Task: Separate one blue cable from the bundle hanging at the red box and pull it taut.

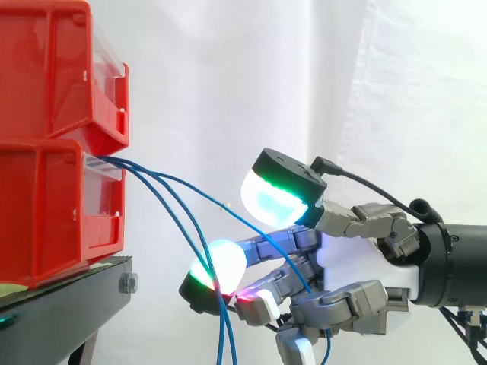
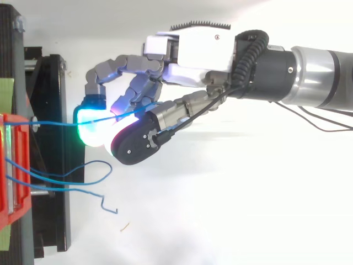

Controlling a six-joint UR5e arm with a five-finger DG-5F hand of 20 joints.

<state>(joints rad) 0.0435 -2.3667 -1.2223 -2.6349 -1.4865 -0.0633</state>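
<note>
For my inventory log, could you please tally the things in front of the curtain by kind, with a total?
Red bins: 2 (upper, lower)
Blue cables: 3 (one crossing the hand, two loose)
Black stand: 1
Robot hand: 1
Total: 7

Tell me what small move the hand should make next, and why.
Probably close the fingers on the one blue cable crossing the hand. It runs apart from the loose cables at the red box, yet the thumb pad stands off it, so pulling now might let it slip.
</note>
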